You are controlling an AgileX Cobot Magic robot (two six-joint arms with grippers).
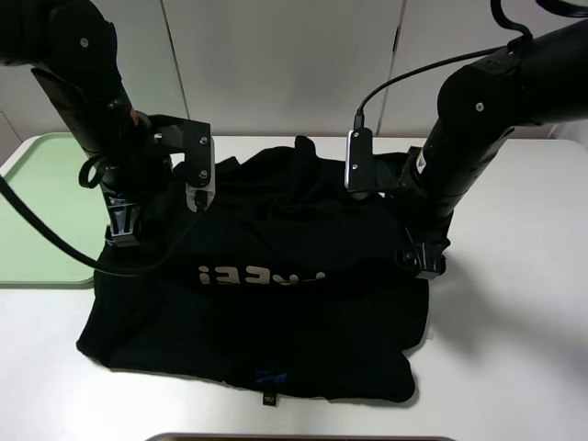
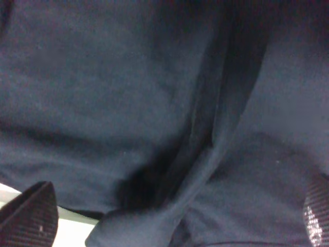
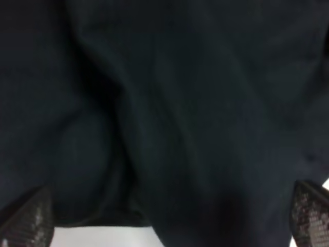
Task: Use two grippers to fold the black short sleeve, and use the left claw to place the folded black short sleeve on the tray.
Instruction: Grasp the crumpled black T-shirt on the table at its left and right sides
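Where the left arm (image 1: 92,110) hangs, black short sleeve (image 1: 276,322) and tray (image 1: 41,211) nearly meet.

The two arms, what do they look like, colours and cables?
The left arm and right arm are glossy black and rounded, with small silver screws. Black cables run from both. The right wrist carries a silver-grey box. The jaws are dark and finely ribbed.

Soft, even overhead light fills the exterior high view. The white bench (image 1: 514,349) is bright and sharp, with faint shadows edging the black short sleeve (image 1: 276,322), whose folds sink into near-flat black. Both wrist views are dim, close and blurred, with a bluish cast, perhaps from exposure.
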